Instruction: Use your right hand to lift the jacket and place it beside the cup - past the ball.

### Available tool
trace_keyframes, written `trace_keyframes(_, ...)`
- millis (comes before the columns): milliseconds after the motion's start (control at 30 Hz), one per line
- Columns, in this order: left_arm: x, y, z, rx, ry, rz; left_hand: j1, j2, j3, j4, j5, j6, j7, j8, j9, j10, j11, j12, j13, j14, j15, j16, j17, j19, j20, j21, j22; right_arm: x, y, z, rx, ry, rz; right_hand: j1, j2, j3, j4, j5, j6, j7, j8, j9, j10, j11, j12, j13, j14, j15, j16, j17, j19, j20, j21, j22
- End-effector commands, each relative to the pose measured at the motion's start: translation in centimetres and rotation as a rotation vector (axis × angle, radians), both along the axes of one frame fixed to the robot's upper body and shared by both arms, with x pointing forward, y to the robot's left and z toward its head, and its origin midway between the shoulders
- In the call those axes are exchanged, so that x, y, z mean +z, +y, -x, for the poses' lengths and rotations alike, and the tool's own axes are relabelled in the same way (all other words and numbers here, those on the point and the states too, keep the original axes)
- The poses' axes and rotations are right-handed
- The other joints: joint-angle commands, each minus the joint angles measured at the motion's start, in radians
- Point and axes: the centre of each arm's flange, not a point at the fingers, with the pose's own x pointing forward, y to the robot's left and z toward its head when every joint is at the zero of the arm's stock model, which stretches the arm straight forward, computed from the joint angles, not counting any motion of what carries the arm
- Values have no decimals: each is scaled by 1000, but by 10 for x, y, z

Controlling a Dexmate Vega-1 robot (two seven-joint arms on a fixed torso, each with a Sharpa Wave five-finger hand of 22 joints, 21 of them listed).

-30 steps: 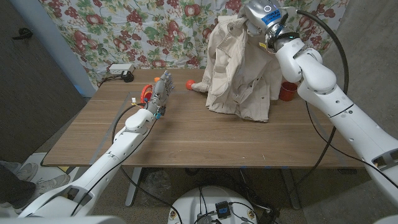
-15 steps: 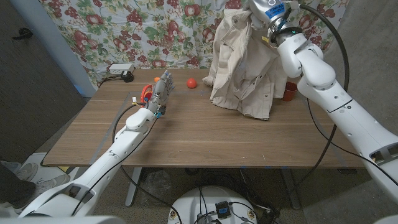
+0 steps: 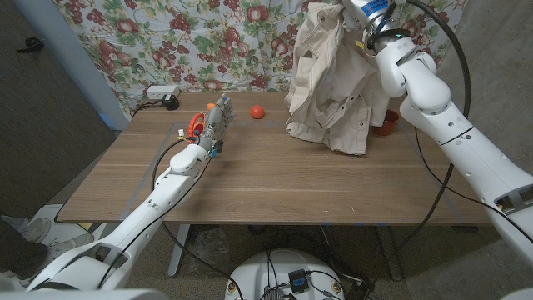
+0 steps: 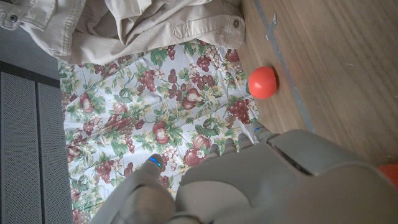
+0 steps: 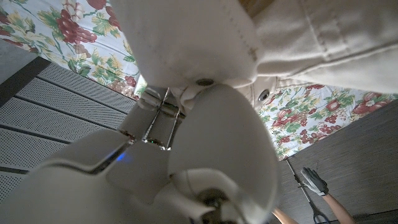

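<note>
right hand (image 3: pixel 360 10) up at the far right of the worktop (image 3: pixel 250 183), fingers clamped on the collar end of the beige jacket (image 3: pixel 333 79); jacket hangs from it, hem draping down near the worktop surface, right in front of the red cup (image 3: pixel 386 123). orange ball (image 3: pixel 257 111) sits left of the jacket, apart from it. left hand (image 3: pixel 216 125) is held level at the far left, fingers loosely apart, holding nothing
</note>
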Motion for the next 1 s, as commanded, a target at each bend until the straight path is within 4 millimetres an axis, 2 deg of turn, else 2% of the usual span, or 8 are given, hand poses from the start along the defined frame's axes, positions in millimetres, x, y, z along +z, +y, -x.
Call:
trace_keyframes(33, 2, -2, -4, -3, 1, -1, 2, 125, -3, 2, 7, -214, 1, 0, 5, -244, 2, 0, 6, -242, 2, 5, 3, -126, 0, -3, 2, 14, -11, 3, -36, -39, -25, 18, 6, -6, -1, 6, 41, 30, 2, 4, 6, -2, -2, 4, 43, -120, -2, 4, -6, -100, 10, -1)
trace_keyframes(1000, 3, -1, -5, 5, -1, 4, 2, 125, -3, 2, 7, -215, 2, 0, 5, -245, 3, 0, 6, -243, 3, 5, 3, -126, 0, -4, 2, 41, -30, 8, -123, -188, -102, 18, 7, -10, 1, 7, 44, 26, -2, 8, 10, -4, -5, 9, 51, -122, -16, 11, -14, -100, 28, -9)
